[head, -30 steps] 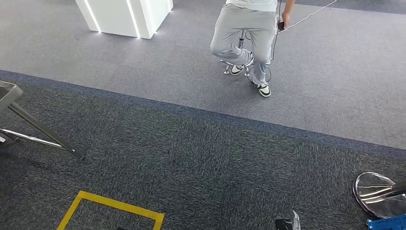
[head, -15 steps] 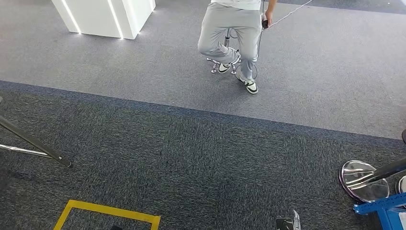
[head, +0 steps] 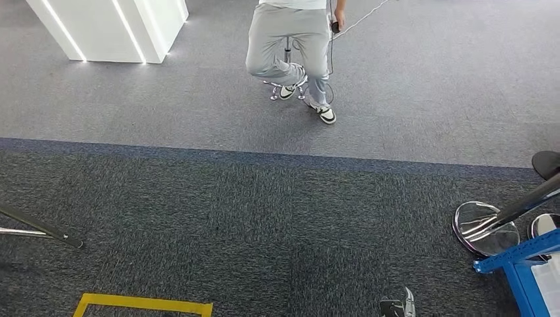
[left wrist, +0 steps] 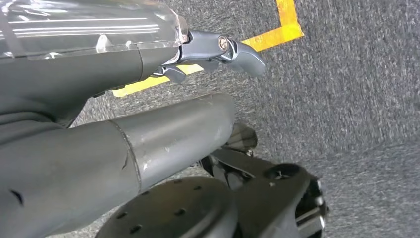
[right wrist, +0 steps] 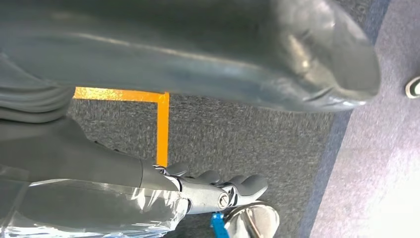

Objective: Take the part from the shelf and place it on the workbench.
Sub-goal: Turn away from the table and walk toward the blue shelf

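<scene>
Blue shelf frame (head: 522, 264) cut off at picture edge.

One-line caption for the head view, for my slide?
Seated person in grey trousers on grey carpet, yellow tape floor marking, blue metal frame.

We stood in a showroom-like hall: grey carpet (head: 198, 198), a lit white pillar (head: 109, 30), yellow floor tape (head: 142, 305), chrome stand bases (head: 485, 228).

Grey carpet (head: 218, 211), yellow floor tape (head: 142, 304), white lit plinth (head: 109, 30).
</scene>
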`<action>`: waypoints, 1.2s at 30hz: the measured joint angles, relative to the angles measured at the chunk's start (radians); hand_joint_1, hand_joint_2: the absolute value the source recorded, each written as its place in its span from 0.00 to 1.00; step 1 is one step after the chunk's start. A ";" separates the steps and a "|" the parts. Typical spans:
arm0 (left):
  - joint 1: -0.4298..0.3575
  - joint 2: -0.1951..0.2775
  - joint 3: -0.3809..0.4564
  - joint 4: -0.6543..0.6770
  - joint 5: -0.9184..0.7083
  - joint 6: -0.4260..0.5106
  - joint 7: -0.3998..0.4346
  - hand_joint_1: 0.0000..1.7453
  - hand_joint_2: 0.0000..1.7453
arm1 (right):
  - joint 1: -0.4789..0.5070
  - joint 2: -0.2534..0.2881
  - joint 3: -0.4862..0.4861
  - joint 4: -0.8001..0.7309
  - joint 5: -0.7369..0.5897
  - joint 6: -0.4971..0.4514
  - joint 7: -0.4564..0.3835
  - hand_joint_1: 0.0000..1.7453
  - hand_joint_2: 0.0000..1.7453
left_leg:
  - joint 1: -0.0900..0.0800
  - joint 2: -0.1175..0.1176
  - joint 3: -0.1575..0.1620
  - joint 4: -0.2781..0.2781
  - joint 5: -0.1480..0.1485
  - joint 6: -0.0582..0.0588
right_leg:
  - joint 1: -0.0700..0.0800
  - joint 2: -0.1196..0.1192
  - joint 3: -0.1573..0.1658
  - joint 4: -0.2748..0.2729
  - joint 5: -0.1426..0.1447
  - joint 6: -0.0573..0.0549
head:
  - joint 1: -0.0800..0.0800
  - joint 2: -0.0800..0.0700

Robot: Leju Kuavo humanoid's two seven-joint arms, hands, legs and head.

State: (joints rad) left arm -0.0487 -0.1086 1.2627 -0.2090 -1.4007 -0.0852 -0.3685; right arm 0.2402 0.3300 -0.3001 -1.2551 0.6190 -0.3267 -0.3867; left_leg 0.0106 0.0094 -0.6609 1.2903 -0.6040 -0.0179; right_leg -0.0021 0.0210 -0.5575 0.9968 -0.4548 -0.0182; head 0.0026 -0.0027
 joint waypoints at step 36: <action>0.003 0.005 0.000 0.000 -0.035 0.015 0.015 0.00 0.00 | -0.174 -0.129 -0.443 0.532 -0.043 -0.014 -0.051 0.00 0.00 | -0.001 -0.043 0.124 -0.266 0.123 0.021 | 0.001 0.040 -0.006 0.014 -0.002 0.020 | -0.003 0.000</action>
State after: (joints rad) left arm -0.0460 -0.1040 1.2624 -0.2090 -1.4353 -0.0706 -0.3534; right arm 0.0660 0.2014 -0.7430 -0.7229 0.5761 -0.3408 -0.4378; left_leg 0.0094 -0.0335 -0.5365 1.0239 -0.4808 0.0032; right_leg -0.0009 0.0607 -0.5633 1.0104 -0.4567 0.0016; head -0.0008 -0.0027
